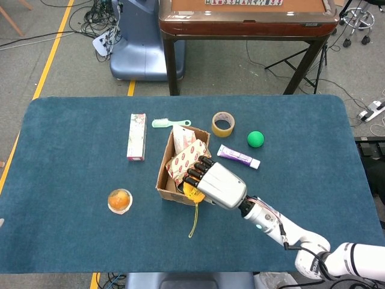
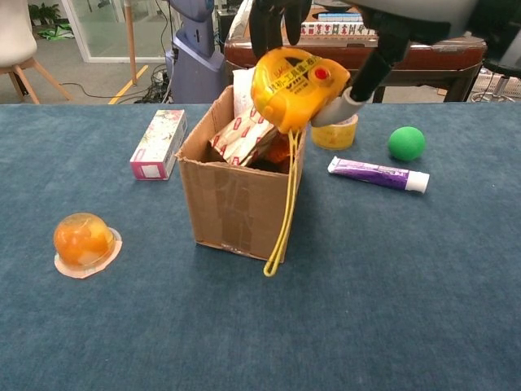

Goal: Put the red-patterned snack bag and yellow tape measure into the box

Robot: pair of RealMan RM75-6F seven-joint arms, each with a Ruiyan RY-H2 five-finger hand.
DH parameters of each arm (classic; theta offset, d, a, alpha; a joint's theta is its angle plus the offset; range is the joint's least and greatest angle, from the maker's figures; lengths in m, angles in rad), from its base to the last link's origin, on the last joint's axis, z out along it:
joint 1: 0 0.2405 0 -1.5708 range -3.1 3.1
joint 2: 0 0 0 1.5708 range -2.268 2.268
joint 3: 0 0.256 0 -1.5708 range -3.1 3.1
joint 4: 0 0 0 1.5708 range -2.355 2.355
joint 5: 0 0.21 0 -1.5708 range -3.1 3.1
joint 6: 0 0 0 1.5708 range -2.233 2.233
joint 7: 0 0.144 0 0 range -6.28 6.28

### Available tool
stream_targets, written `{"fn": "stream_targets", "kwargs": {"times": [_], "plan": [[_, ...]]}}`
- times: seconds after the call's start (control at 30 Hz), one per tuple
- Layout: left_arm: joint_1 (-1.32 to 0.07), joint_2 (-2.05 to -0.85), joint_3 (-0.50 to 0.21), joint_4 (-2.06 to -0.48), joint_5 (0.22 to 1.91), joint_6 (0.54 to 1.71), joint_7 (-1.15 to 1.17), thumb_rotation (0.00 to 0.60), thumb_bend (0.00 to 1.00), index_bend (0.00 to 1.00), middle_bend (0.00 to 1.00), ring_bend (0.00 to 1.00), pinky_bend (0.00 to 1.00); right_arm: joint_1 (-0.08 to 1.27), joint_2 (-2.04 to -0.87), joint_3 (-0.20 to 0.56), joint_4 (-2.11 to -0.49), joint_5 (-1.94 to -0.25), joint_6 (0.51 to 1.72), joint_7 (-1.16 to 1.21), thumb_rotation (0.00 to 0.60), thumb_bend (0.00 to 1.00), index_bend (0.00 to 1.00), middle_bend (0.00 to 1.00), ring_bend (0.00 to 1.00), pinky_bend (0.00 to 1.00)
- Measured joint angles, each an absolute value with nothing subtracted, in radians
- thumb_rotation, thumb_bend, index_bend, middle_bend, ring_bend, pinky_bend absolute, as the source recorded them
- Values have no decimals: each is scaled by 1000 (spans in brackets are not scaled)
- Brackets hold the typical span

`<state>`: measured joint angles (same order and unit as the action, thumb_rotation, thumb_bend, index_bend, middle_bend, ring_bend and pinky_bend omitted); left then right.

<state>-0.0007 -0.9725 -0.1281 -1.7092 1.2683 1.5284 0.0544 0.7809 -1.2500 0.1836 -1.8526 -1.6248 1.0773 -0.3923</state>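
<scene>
Chest view: right hand (image 2: 358, 24) clamped on tape measure (image 2: 295, 88) over box (image 2: 241, 187); snack bag (image 2: 259, 130) already inside. Risk: dangling strap (image 2: 283, 208) snags box rim, tips box.

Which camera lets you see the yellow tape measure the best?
The chest view. There the yellow tape measure is near the frame's top centre, showing its label, red button and a loop dangling down the box front, held by the right hand. The head view shows only a yellow sliver under the hand.
</scene>
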Motion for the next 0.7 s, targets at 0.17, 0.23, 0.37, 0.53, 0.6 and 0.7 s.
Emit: {"fn": "stream_targets", "kwargs": {"times": [0.17,0.23,0.37,0.53,0.6,0.7], "plan": [[0,-972,-125,-1709,1274,1528,53,600,135,199,200,175,341,822,-1297,238,-1801,-1522,1034,-414,600,0,453,512,380,324],[1,-972,-125,-1708,1275,1529,49,600,135,199,200,175,341,840,-1321,253,-1771,-1490,1017,-421,600,0,453,508,380,324],[2,-969,-126,-1708,1274,1529,42,600,135,199,200,175,341,867,-1359,268,-1725,-1443,991,-431,600,0,453,496,380,324],[0,-966,-128,-1714,1276,1528,40,600,135,199,200,175,341,897,-1405,275,-1668,-1401,967,-433,600,0,453,488,380,324],[0,-965,-127,-1713,1277,1527,38,600,135,199,200,175,341,907,-1420,277,-1649,-1392,959,-432,600,0,453,479,379,324],[0,-964,-127,-1712,1277,1525,36,600,135,199,200,175,341,925,-1443,278,-1623,-1375,948,-432,600,0,453,456,366,323]]}}
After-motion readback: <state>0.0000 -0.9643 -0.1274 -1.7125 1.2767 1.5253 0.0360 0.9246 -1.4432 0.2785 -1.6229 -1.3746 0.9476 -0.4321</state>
